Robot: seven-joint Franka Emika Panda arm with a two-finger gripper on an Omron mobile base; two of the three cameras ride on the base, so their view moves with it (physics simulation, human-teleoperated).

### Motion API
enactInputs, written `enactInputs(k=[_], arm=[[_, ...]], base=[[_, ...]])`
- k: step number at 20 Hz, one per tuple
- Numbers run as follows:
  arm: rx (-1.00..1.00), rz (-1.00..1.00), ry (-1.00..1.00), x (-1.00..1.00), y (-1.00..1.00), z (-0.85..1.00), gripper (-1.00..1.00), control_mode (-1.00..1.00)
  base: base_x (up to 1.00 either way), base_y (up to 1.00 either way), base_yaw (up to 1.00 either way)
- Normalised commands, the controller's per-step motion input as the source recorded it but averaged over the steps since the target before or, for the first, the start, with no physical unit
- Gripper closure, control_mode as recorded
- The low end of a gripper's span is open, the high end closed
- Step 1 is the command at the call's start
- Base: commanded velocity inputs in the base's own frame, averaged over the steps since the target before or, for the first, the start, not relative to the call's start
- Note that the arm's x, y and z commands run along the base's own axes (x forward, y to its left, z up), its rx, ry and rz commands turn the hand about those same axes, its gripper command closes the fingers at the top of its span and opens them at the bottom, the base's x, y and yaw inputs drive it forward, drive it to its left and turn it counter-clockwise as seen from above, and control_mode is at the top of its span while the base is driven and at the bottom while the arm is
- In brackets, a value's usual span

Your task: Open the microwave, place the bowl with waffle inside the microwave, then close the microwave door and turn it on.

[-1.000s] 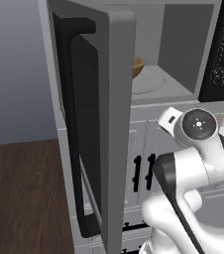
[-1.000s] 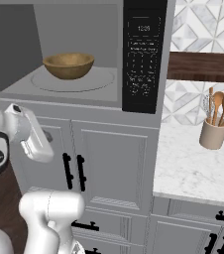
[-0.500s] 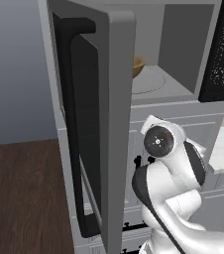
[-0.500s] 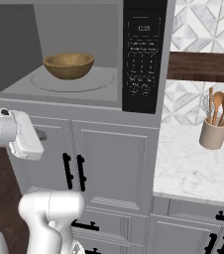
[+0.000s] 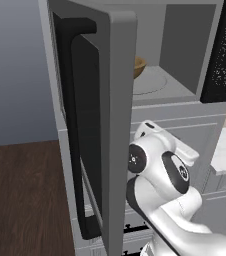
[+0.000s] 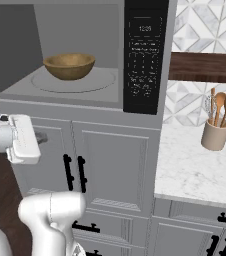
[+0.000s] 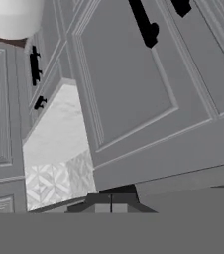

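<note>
The microwave (image 6: 20,30) stands open above the cabinets, its black control panel (image 6: 145,55) on the right. The tan bowl (image 6: 69,66) sits on the round turntable inside; what lies in it is hidden from here. In the left base view its rim (image 5: 139,67) peeks out behind the microwave door (image 5: 119,125), which is swung wide toward the camera with its black bar handle (image 5: 67,125) facing left. My gripper (image 6: 41,137) hangs below the cavity's left front corner, in front of the cabinet face. Its dark fingertips (image 7: 110,203) are shut together with nothing between them.
Grey cabinet doors with black handles (image 6: 72,172) fill the space under the microwave. To the right, a marble counter (image 6: 195,170) carries a utensil crock (image 6: 215,132) below a dark wood shelf (image 6: 205,67). Wooden floor (image 5: 25,200) lies left of the open door.
The arm has swung left and down, bringing its elbow close behind the open door. The hand drifted slightly left and stayed shut. Bowl and door have not moved.
</note>
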Motion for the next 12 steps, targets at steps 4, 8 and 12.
enactInputs(k=[4, 8, 12], arm=[[-0.02, 0.0, -0.17, 0.0, -0.52, -0.34, 1.0, -1.0], [-0.09, 0.0, -0.19, 0.0, -0.17, -0.44, 1.0, -1.0], [-0.19, 0.0, -0.21, 0.01, 0.06, -0.57, 1.0, -1.0]], base=[[0.0, 0.0, 0.0], [0.0, 0.0, 0.0], [0.0, 0.0, 0.0]])
